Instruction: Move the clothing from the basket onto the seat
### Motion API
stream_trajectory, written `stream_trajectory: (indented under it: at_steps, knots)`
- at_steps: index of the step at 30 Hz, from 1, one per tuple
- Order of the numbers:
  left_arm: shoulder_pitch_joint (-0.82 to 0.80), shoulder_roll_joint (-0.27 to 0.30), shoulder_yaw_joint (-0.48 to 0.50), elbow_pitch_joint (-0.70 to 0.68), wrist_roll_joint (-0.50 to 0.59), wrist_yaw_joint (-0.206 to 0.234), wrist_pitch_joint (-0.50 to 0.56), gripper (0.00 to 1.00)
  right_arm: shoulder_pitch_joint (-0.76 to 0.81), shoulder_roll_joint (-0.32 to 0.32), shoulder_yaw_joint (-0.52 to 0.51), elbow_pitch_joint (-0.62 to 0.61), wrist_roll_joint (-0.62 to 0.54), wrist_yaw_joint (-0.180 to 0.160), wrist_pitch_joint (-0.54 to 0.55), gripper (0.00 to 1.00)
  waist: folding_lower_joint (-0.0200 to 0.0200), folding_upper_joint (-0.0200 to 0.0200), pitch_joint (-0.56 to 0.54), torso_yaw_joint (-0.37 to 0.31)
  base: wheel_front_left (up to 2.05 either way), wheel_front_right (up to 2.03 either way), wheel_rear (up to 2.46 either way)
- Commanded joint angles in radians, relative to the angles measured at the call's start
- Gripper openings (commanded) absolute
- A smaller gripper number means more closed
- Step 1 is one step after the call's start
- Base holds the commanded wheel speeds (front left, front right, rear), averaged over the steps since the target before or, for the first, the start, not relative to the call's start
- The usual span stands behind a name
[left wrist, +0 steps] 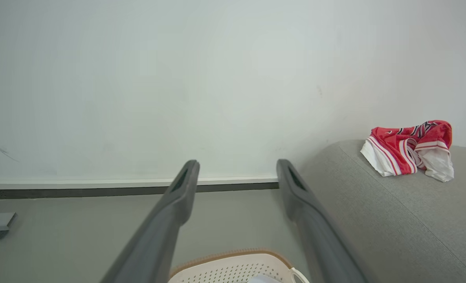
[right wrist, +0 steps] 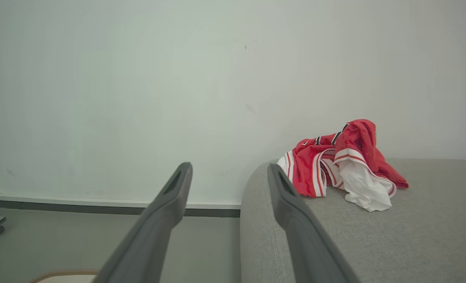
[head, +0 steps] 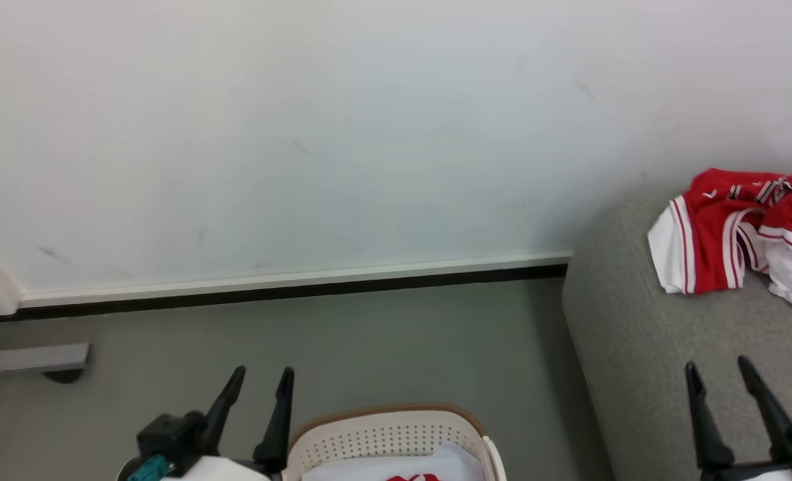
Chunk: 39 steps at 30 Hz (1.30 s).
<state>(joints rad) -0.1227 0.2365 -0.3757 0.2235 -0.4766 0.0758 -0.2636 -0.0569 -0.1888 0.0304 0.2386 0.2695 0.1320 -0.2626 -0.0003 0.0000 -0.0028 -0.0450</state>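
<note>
L gripper point(head: 263, 371) hung well left of seat point(head: 636, 334), fingers apart, empty; R gripper point(head: 716, 364) over seat, likewise apart; clothing point(head: 716, 247) lay crumpled on seat.

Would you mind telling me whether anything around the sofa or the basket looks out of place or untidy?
Nothing looks damaged or spilled. One red garment lies in a crumpled heap near the edge of the seat rather than laid flat, and more fabric sits in the basket.
</note>
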Motion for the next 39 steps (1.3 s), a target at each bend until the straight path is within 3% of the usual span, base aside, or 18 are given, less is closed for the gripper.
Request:
stream_trajectory:
  at_steps: [1,11,24,39]
  knots:
    - [0.023,-0.006,0.021,-0.006,0.020,-0.008,-0.001,1.00,0.023,0.003,0.005,0.000,-0.020,-0.003,-0.003,1.00,0.0003,0.0000,-0.025,0.030,0.00,0.00,0.00]
    - [0.135,-0.071,0.172,0.004,0.117,-0.079,-0.001,1.00,0.096,0.086,-0.003,-0.002,-0.036,-0.003,-0.003,1.00,0.0003,0.0000,-0.061,0.071,0.00,0.00,0.00]
    - [0.156,-0.138,0.266,0.045,0.199,-0.143,-0.001,1.00,0.100,0.101,-0.005,0.013,-0.041,-0.003,-0.003,1.00,0.0003,0.0000,-0.067,0.078,0.00,0.00,0.00]
    - [0.152,-0.168,0.314,0.060,0.246,-0.178,-0.001,1.00,0.087,0.107,0.014,0.016,-0.041,-0.003,-0.003,1.00,0.0003,0.0000,-0.060,0.068,0.00,0.00,0.00]
